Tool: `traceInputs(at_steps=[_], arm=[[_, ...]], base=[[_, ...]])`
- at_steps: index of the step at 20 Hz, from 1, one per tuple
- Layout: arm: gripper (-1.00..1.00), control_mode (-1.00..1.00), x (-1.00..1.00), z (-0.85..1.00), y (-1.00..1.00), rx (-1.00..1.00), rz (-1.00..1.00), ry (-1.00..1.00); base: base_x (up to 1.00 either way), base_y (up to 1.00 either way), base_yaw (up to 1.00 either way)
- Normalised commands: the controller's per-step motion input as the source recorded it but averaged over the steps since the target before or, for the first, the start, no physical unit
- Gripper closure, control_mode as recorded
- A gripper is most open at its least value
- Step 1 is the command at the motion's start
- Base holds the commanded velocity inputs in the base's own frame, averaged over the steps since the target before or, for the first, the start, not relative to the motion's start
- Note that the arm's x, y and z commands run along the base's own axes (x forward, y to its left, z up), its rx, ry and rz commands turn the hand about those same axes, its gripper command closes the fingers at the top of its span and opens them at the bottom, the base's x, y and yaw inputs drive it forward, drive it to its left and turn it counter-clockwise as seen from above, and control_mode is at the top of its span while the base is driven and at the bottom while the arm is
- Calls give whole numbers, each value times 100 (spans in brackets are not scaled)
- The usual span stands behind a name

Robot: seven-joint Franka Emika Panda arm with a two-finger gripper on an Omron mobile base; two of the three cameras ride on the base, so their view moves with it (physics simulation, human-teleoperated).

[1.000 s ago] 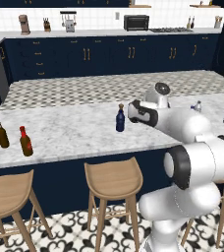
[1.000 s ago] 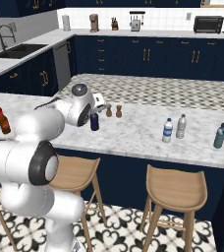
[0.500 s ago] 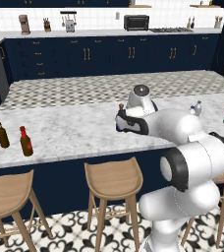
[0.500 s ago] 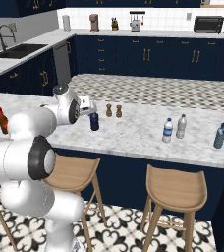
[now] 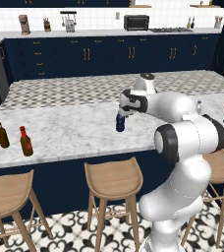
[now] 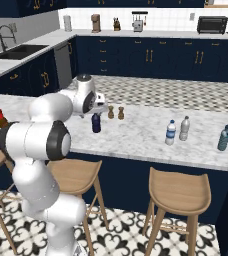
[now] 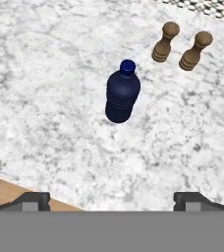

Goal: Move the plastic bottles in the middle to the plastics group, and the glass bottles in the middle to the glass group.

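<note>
Navy bottle stands upright on marble tabletop, two wooden shakers at its 2 o'clock. Jaws spread wide above, empty. Likely light, smooth plastic; grip the ribbed body mid-height.

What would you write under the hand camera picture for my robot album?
Open tool hovering above a dark navy bottle standing upright on the marble counter, two wooden shakers beside it.

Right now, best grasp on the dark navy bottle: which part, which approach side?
Likely its ribbed body, from above. The dark navy bottle stands upright on the marble counter, the two wooden shakers close by. The open gripper already looks down on it; the narrow neck offers less hold.
</note>
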Motion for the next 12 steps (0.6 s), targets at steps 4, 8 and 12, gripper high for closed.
traceInputs(at_steps=[4,8,12], arm=[[-100,-100,37,-36,7,0,0,0],[-100,-100,28,-2,30,0,0,0],[-100,-100,25,-3,30,0,0,0]], base=[[0,0,0],[0,0,0],[0,0,0]])
